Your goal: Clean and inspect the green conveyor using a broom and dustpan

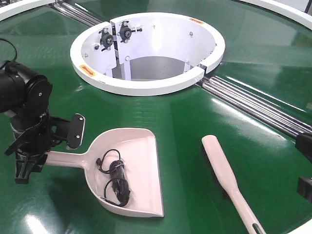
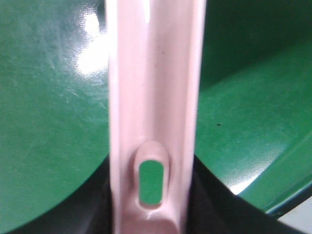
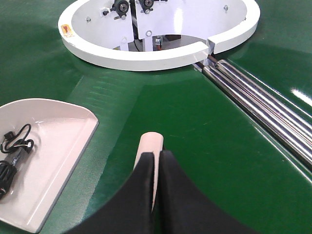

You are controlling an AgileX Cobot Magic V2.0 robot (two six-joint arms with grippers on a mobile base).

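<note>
The cream-pink dustpan (image 1: 139,156) lies on the green conveyor (image 1: 185,112), mouth toward the right, with a black cable (image 1: 114,178) inside it. My left gripper (image 1: 46,157) stands at the end of its handle. In the left wrist view the slotted handle (image 2: 153,73) runs between both dark fingers, which press against its sides. To the right, the broom (image 1: 222,165) lies flat on the belt, back up, apart from the pan. My right gripper (image 3: 157,152) is shut above the broom (image 3: 148,142), whose rounded tip shows past the fingertips. The fingers do not touch it.
The white ring hub (image 1: 146,87) opens at the back centre, with bearing mounts inside. Silver rollers (image 1: 253,105) run from it toward the right. Black parts of the right arm (image 1: 304,146) show at the right edge. The left arm's black body (image 1: 22,90) stands at the far left.
</note>
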